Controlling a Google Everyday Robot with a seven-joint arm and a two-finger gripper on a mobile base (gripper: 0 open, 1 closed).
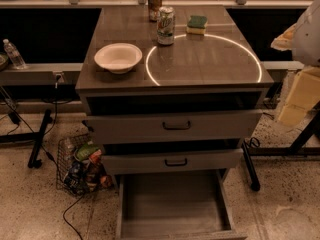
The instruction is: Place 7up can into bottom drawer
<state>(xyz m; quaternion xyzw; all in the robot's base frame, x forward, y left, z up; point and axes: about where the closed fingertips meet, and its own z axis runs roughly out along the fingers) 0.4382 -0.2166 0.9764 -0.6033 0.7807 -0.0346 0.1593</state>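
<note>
The 7up can [165,25] stands upright on the grey cabinet top [210,59], near the back at the middle. The bottom drawer [172,223] is pulled out wide at floor level, and its grey tray shows nothing inside. My gripper [299,96] hangs at the right edge of the view, beside the cabinet's right side. It is well apart from the can and holds nothing that I can see.
A brown-red can [155,3] stands just behind the 7up can. A green and yellow sponge [197,24] lies to its right and a white bowl [118,57] at front left. The two upper drawers [175,126] stand slightly open. A wire basket [82,166] of packets sits on the floor at left.
</note>
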